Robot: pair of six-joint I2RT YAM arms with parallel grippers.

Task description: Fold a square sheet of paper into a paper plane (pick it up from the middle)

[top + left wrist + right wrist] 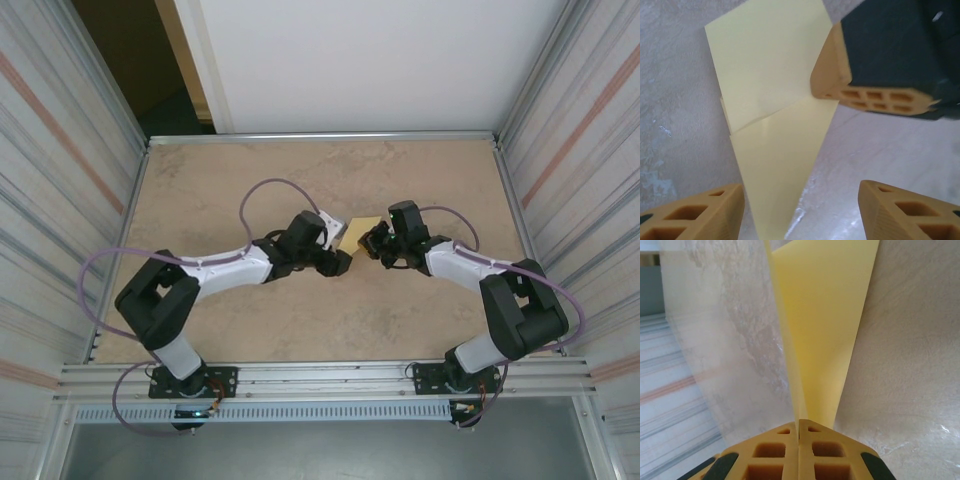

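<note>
Meeting over the middle of the desk (240, 330), the two arms come nose to nose with the sheet of paper (360, 233) between them. The right gripper (373, 243) is clamped tight on it. In the right wrist view, its two tan fingers (775, 450) press flat together with no gap. The pale-yellow sheet rises from between their tips as a tall, narrow wedge, on edge rather than flat on the desk. Whether its far end touches the desk I cannot tell.

The left gripper (342, 262) stands parted with nothing in its grasp. In the left wrist view, its fingers (700, 210) sit well apart and the pointed end of the sheet runs down between them. The point lies close by one finger and clear of the other, and I cannot tell whether it brushes the nearer one. In that same view the sheet is already creased. A broad flap lies over a longer tapering part, with a slanted fold edge crossing between them. The right gripper's fingertip meets the sheet's edge just where flap and taper join. Both grippers sit at the desk's middle, well away from its metal rim.
</note>
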